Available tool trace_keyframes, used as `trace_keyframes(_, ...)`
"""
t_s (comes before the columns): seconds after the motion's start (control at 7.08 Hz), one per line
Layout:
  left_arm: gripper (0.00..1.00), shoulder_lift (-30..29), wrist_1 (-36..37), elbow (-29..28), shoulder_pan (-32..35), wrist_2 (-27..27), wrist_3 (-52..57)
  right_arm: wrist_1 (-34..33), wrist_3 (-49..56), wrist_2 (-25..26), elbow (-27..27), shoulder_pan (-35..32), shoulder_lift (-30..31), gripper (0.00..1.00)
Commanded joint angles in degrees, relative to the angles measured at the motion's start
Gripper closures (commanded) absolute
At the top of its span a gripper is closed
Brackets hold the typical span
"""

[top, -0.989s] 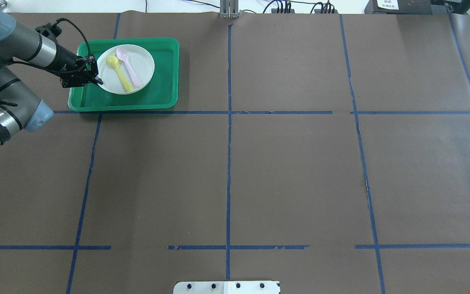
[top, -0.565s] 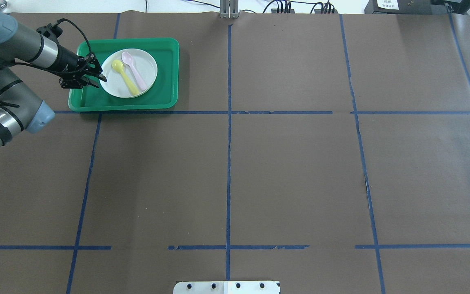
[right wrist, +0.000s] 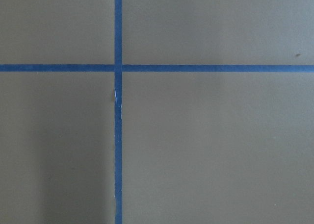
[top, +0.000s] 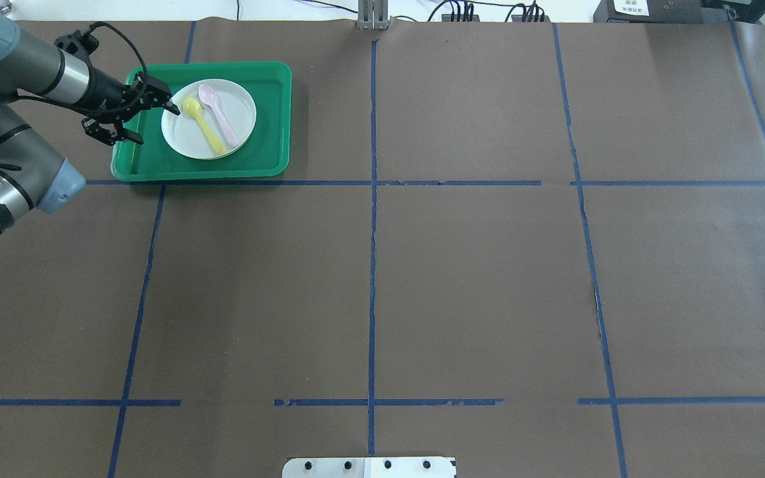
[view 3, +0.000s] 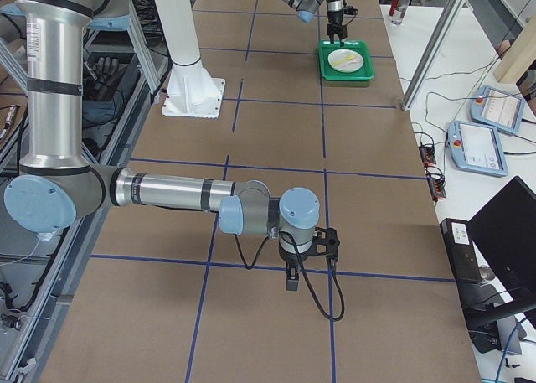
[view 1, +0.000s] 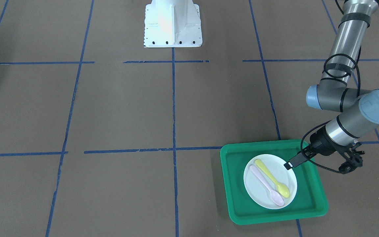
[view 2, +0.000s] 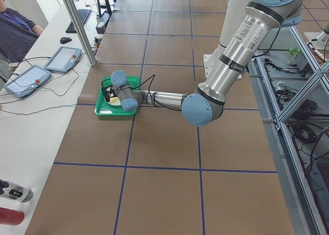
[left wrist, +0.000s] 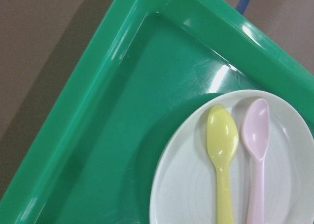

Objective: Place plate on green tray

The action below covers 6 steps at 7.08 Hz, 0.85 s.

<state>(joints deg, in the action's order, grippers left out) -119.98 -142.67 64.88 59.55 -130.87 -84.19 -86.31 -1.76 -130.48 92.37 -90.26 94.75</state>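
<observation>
The plate (top: 183, 136) lies flat inside the green tray (top: 269, 133), carrying a yellow spoon (top: 204, 129) and a pink spoon (top: 220, 119). The left gripper (top: 157, 125) hangs by the plate's rim, fingers spread wide and empty. I cannot tell whether the right gripper (view 3: 291, 281) is apart or together.

Brown table (top: 489, 279) gridded with blue tape (top: 372, 265).
A green tray (top: 150, 158) lies on it at the far left corner in the overhead view; the white base (view 1: 173, 24) stands at the robot's edge.

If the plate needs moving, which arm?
Probably left: the left gripper, open, hovers beside the small round white plastic plate on the large green plastic tray; the right arm is far off.
</observation>
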Motion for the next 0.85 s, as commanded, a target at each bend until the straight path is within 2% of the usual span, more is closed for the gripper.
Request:
trace_keyframes(0.0, 0.0, 4.39, 15.76, 15.9, 2.92, -1.23, 13.2, 0.0, 0.09, -0.04, 0.0, 0.0, -0.09, 0.0)
trace_keyframes(0.28, 0.0, 4.93, 36.58, 28.32, 6.96, -0.62, 31.71, 0.0, 0.0, -0.04, 0.0, 0.0, -0.09, 0.0)
trace_keyframes(0.42, 0.0, 6.33, 42.86, 31.77, 9.16, -0.53, 41.12, 0.0, 0.0, -0.04, 0.0, 0.0, -0.09, 0.0)
trace_keyframes(0.71, 0.0, 12.99, 43.36, 35.04, 12.32, -0.62, 60.81, 0.0, 0.0, -0.04, 0.0, 0.0, -0.09, 0.0)
